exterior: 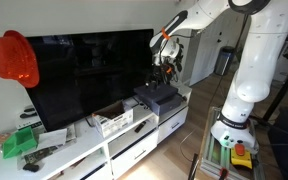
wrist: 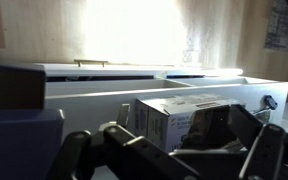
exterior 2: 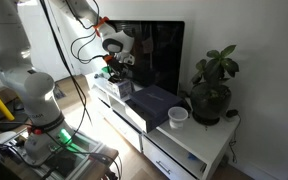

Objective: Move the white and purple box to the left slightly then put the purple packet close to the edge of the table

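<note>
The white and purple box (exterior: 114, 120) stands on the table (exterior: 134, 150), a long white cabinet, in front of the TV. In the wrist view the box (wrist: 169, 118) shows white with small printed markings, just beyond my fingers. My gripper (exterior: 164, 66) hangs above the cabinet's top near a dark grey device (exterior: 156, 97), close to the box. It also shows in an exterior view (exterior 2: 118, 68) and in the wrist view (wrist: 184, 138). Its fingers are spread wide and hold nothing. I cannot make out the purple packet in any view.
A large black TV (exterior: 84, 75) stands behind the box. A green object (exterior: 19, 143) lies at the cabinet's far end and a red hat (exterior: 14, 58) hangs above it. A potted plant (exterior 2: 212, 90) and a white cup (exterior 2: 178, 117) stand beyond the dark device (exterior 2: 154, 103).
</note>
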Robot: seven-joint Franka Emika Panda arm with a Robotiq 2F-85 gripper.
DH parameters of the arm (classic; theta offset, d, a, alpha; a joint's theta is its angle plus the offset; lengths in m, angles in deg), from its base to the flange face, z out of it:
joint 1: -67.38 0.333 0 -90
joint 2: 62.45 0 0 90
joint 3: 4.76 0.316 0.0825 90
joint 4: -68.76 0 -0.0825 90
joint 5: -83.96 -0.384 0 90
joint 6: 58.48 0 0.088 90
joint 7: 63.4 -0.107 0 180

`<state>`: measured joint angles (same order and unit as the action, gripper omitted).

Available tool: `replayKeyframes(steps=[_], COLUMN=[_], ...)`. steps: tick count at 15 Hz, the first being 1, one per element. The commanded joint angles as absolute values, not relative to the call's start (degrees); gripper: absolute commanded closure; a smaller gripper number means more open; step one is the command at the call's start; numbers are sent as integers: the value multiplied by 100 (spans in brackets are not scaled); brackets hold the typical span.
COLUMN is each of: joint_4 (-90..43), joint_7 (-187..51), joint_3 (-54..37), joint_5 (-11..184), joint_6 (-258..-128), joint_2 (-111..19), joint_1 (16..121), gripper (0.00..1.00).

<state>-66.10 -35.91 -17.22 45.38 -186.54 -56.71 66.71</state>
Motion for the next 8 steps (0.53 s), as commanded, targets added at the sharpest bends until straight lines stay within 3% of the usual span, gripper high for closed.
replayKeyframes(steps=[1, 4, 5, 8], joint_4=[-5537, -4845, -5433, -5263], joint_7=[-2688, -2403, -2699, -2681], joint_3=[-1141, -798, -840, -763], joint_5=[3527, 3391, 3655, 3663], joint_6=[-18530, -18593, -18693, -18700], joint_2=[-4283, -3490, -4050, -3792], joint_1=[6243, 5986, 6046, 5975], gripper=[0, 0, 0, 0])
